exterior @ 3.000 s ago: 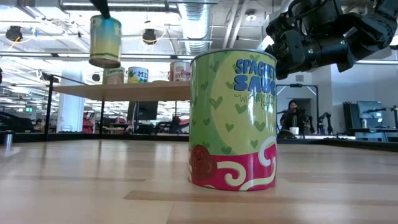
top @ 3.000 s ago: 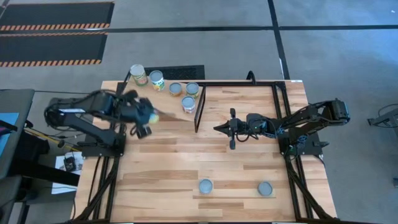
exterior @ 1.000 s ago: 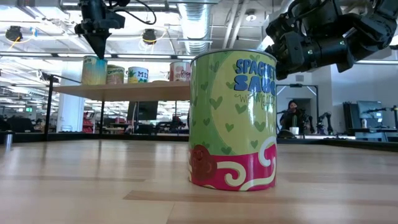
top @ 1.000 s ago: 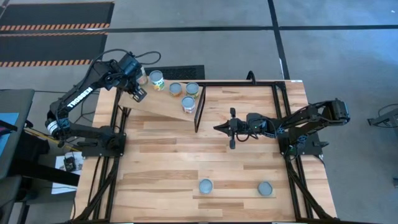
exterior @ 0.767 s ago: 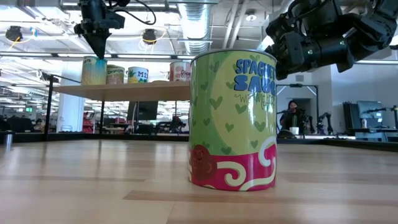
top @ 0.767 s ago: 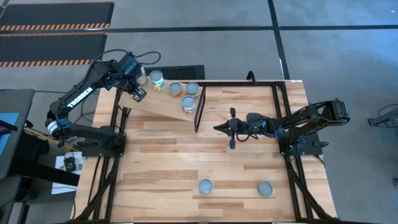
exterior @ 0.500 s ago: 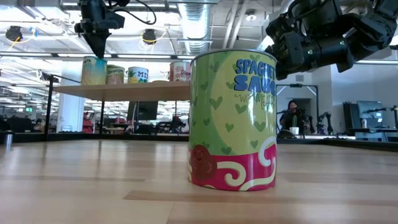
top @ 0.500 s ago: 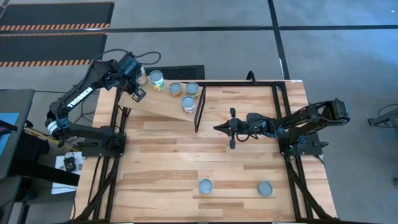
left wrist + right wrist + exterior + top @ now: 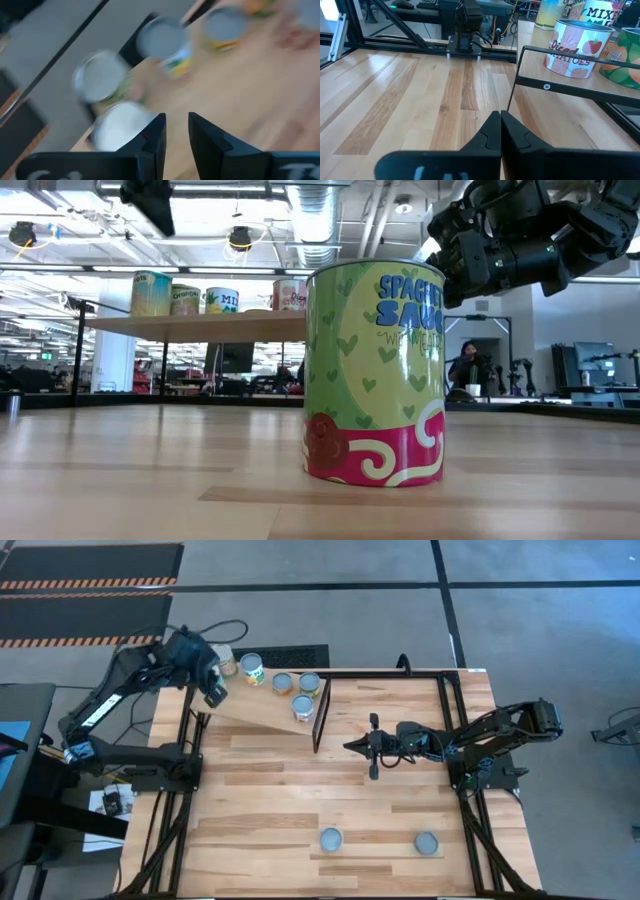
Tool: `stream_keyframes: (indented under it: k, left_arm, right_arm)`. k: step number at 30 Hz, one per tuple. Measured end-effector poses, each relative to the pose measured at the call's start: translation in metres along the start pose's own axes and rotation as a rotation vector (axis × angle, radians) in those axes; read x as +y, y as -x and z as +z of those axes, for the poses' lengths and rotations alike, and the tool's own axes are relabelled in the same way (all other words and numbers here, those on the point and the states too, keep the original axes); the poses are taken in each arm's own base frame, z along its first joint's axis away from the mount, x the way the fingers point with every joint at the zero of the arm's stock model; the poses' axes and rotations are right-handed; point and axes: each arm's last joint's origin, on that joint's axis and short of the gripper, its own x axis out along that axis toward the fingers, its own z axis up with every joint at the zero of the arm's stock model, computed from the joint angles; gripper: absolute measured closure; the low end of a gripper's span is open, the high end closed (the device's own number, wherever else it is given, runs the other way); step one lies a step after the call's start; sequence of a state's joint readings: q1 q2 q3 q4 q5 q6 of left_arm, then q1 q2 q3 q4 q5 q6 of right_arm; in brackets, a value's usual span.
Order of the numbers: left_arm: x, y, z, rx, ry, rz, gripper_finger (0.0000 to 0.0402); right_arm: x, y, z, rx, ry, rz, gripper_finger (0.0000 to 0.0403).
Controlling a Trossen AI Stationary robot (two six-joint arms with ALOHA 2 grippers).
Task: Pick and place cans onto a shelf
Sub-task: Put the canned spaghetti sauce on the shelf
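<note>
The slanted light-wood shelf (image 9: pixel 257 707) stands at the table's far left and carries several cans (image 9: pixel 282 683). The leftmost can (image 9: pixel 150 293) stands upright on its base at the shelf's left end. My left gripper (image 9: pixel 205 680) hovers above and left of that can (image 9: pixel 150 200), its fingers narrowly open and empty (image 9: pixel 176 131). My right gripper (image 9: pixel 352 746) is shut and empty above the table's middle (image 9: pixel 499 119). Two more cans (image 9: pixel 331 839) (image 9: pixel 427 843) stand on the table near its front edge. One of them, green-labelled (image 9: pixel 375 370), fills the low view.
The shelf's black metal frame (image 9: pixel 322 710) stands upright between the shelf and my right gripper. The black table frame (image 9: pixel 455 715) runs along the far and right edges. Bare tabletop (image 9: pixel 280 790) lies between the shelf and the two front cans.
My left gripper has come off the top of the leftmost shelf can. It has gone up and toward the table's left edge. The can stays upright on the shelf.
</note>
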State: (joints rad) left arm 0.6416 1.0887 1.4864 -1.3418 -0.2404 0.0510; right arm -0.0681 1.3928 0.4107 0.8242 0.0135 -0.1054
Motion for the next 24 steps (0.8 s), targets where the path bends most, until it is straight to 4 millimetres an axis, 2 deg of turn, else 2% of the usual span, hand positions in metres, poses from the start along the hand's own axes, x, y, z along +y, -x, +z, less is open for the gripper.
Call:
stream_keyframes:
  k: [5,10,15,19,24]
  left_arm:
    - [-0.026,0.023,-0.004,-0.15,-0.111,-0.159,0.0338]
    - [-0.061,0.033,-0.002,-0.258,-0.266,-0.324,0.0369]
    - [-0.108,0.02,-0.006,-0.377,-0.389,-0.468,0.0399]
    - [-0.144,0.006,-0.017,-0.472,-0.437,-0.616,0.0398]
    - [-0.181,-0.011,-0.037,-0.588,-0.457,-0.759,0.0398]
  right_arm:
    - [0.0,0.0,0.0,0.0,0.0,0.0,0.0393]
    - [0.0,0.0,0.0,0.0,-0.011,0.0,0.0394]
    - [0.0,0.0,0.0,-0.001,-0.015,-0.001,0.0394]
    - [-0.002,-0.001,-0.001,-0.047,-0.02,0.026,0.0395]
    - [-0.005,-0.002,-0.012,-0.145,-0.024,0.083,0.0399]
